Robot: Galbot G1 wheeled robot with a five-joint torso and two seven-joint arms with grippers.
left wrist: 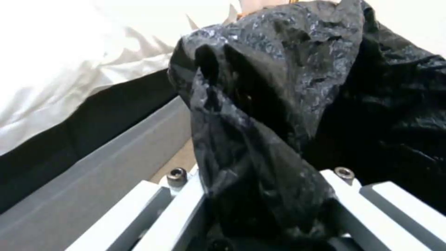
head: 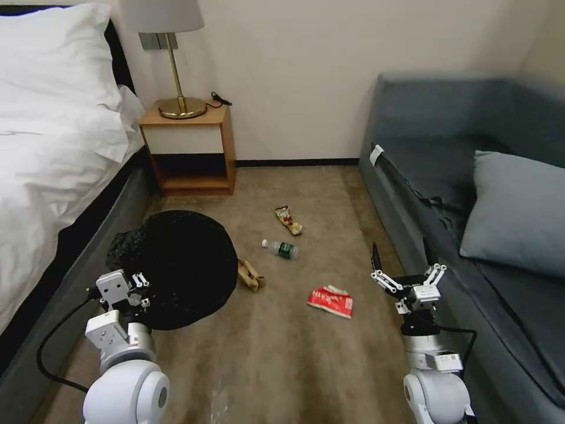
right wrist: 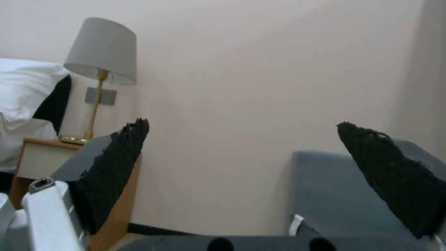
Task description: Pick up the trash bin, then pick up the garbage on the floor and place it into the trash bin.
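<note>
Carpeted floor (head: 306,365) runs between bed (head: 41,176) and sofa (head: 471,194). Left tool (head: 140,290) is clamped on the black-bagged rim of the trash bin (head: 182,265), held near the bed. Right tool (head: 403,262) hovers empty by the sofa, fingers (right wrist: 116,167) spread wide. Ahead on the floor lie a red packet (head: 331,301), brown paper bag (head: 250,275), bottle (head: 281,249) and snack wrapper (head: 288,219).
</note>
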